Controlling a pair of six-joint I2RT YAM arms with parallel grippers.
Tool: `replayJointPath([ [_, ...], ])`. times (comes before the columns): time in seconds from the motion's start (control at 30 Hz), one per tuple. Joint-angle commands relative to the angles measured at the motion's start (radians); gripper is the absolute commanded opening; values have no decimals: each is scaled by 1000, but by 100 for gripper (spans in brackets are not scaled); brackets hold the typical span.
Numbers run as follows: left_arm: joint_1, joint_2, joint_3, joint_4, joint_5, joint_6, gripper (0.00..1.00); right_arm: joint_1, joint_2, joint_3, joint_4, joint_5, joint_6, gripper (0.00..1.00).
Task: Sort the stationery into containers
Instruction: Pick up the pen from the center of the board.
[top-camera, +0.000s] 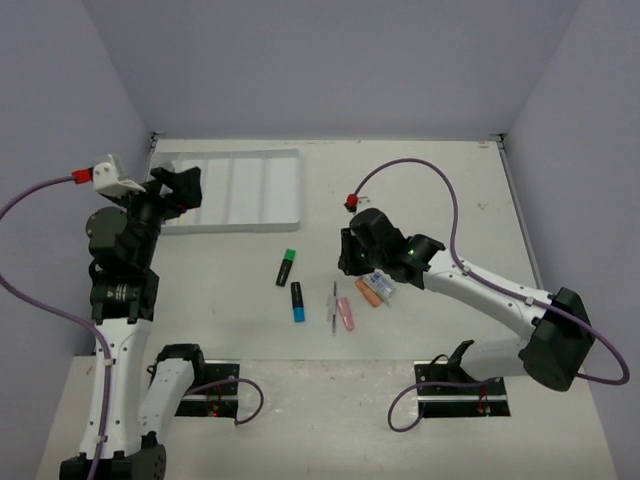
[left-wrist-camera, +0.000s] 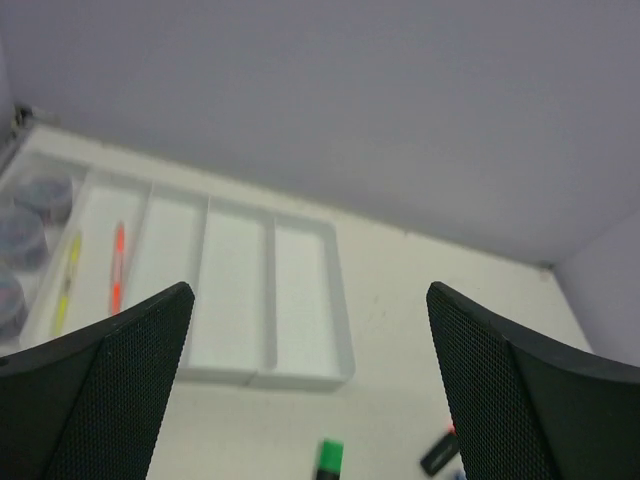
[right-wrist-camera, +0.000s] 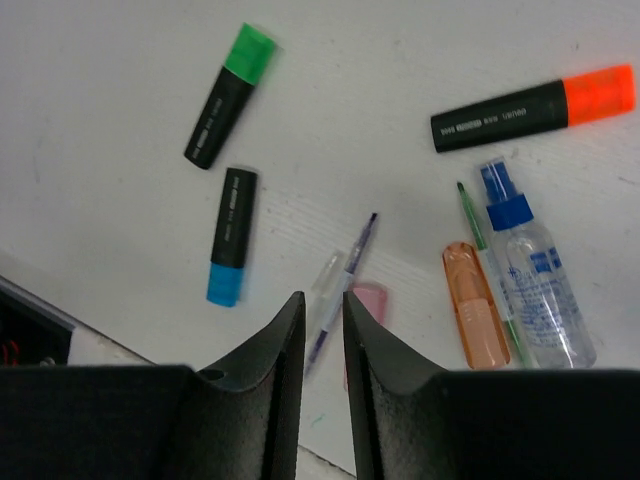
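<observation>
While the white tray (top-camera: 262, 190) waits at the worktop's (top-camera: 420, 190) far left, the left pincer (left-wrist-camera: 305, 380) hovers spread nearby, empty. Pressed nearly together, empty, the right pincer (right-wrist-camera: 322, 345) hangs over a thin pen (right-wrist-camera: 345, 285), likely choosing it.

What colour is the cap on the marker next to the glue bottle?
Orange. The marker's cap shows best in the right wrist view, just above the glue bottle.
</observation>
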Motion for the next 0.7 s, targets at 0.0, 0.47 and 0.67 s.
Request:
replayJointPath([
  [0.0,-31,9,-163,-169,114,65,100,38,33,-52,-34,120,120,23],
  [0.47,-183,-27,-261,-202,74,149,100,56,274,36,-117,283,-136,13],
  [0.67,-197,-33,-266,-196,97,155,100,31,299,47,-119,308,-175,15],
])
